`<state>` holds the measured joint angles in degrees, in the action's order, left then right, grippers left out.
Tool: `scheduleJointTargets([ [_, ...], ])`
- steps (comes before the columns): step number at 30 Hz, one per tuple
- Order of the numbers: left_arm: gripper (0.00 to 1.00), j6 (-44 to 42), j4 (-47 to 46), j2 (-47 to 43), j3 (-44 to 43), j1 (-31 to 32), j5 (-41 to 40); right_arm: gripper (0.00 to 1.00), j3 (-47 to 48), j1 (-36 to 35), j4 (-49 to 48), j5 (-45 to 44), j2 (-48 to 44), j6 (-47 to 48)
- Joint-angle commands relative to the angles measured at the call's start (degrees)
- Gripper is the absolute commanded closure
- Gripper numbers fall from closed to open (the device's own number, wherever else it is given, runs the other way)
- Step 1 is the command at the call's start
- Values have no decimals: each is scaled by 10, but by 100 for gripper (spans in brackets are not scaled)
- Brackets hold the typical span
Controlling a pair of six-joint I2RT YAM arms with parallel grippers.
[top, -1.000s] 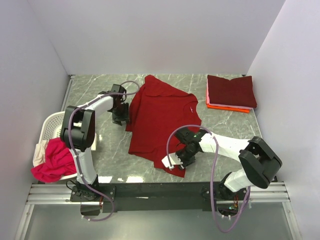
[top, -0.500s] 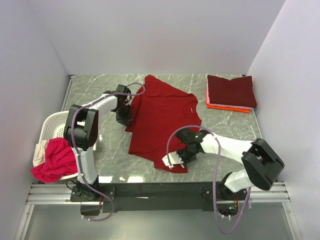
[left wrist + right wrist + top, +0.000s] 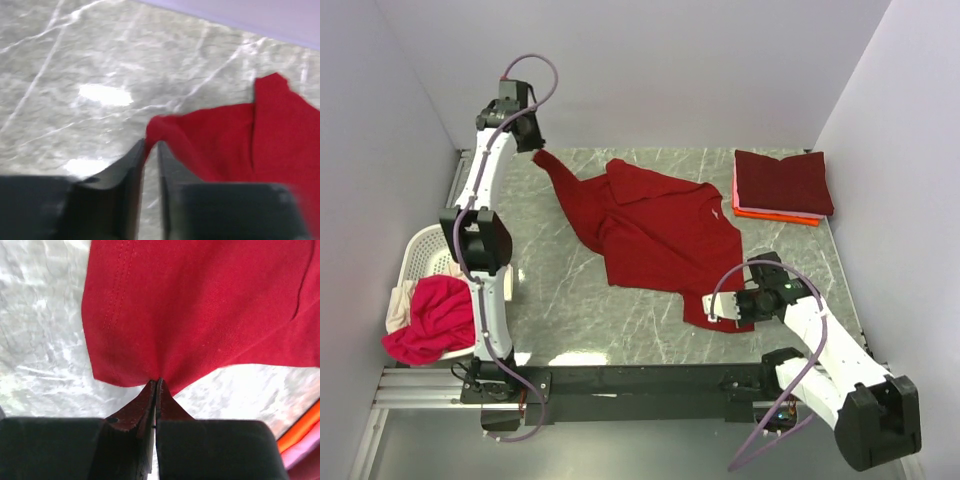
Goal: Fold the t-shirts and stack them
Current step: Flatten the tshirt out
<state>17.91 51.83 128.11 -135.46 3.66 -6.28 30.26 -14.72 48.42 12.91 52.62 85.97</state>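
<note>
The large dark red t-shirt (image 3: 655,225) lies stretched diagonally across the marble table. My left gripper (image 3: 532,148) is raised at the far left and is shut on one corner of it (image 3: 165,125), pulling it up. My right gripper (image 3: 738,308) is at the near right and is shut on the opposite hem (image 3: 165,355). A folded maroon t-shirt (image 3: 783,181) lies on a folded orange one (image 3: 775,214) at the far right. A magenta-pink t-shirt (image 3: 425,320) and a cream one (image 3: 396,303) hang over the basket.
A white lattice basket (image 3: 423,250) stands at the left edge beside the left arm. White walls close in the table at the back and on both sides. A metal rail runs along the near edge.
The left gripper has lifted and swung to the far left corner with a shirt corner. The right gripper has pulled the hem to the right. The shirt is now stretched between them.
</note>
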Motion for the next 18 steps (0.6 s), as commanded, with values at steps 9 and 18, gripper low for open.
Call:
scheduleJointTargets([
  [9,39,-10,-98,-103,120,42,35,61,47,87,-41,3,-6,-52],
  [18,41,54,-215,-355,606,154,121,44,146,-14,-19,265,72,-183],
])
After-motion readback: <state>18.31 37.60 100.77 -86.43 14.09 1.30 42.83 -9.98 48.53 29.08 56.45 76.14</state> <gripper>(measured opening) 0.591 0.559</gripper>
